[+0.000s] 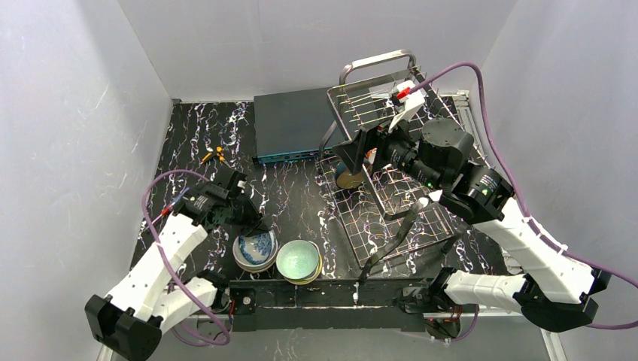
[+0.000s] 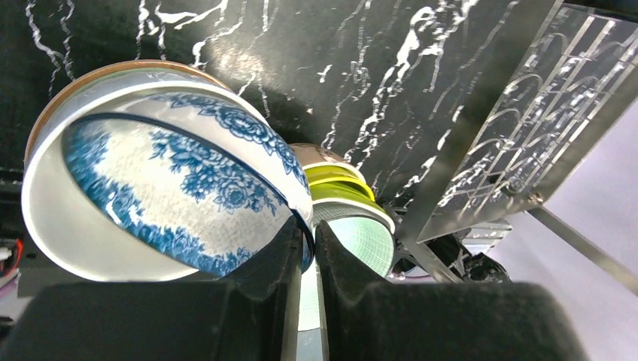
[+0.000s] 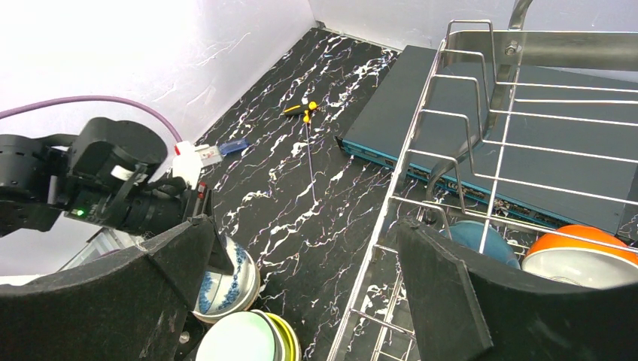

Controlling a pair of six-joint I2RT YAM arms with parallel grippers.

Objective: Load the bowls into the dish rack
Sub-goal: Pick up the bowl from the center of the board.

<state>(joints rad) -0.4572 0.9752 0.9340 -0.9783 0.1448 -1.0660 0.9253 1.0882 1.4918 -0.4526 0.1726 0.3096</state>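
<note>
Black marble tabletop (image 1: 293,195), left gripper (image 2: 310,239) clenched on blue-patterned bowl (image 2: 165,188) rim (right gripper (image 3: 301,241) agape over dish rack (image 3: 572,49))

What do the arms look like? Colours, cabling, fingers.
Left arm and right arm: white link shells, black joints, a purple cable looping off each. Fingers are matte black wedges. Green LED on the right wrist.

Left arm (image 1: 162,259), left of the dish rack (image 1: 391,203): white shells, black joints, purple cable (image 3: 90,98) looping off it. Right arm (image 1: 527,241), over the rack: same white and black, another purple cable, small green light (image 1: 429,183) on a black joint, white-and-red plug (image 1: 404,92). Left gripper (image 2: 307,241) and right gripper (image 3: 305,233): black wedge fingers (image 3: 451,301).
</note>
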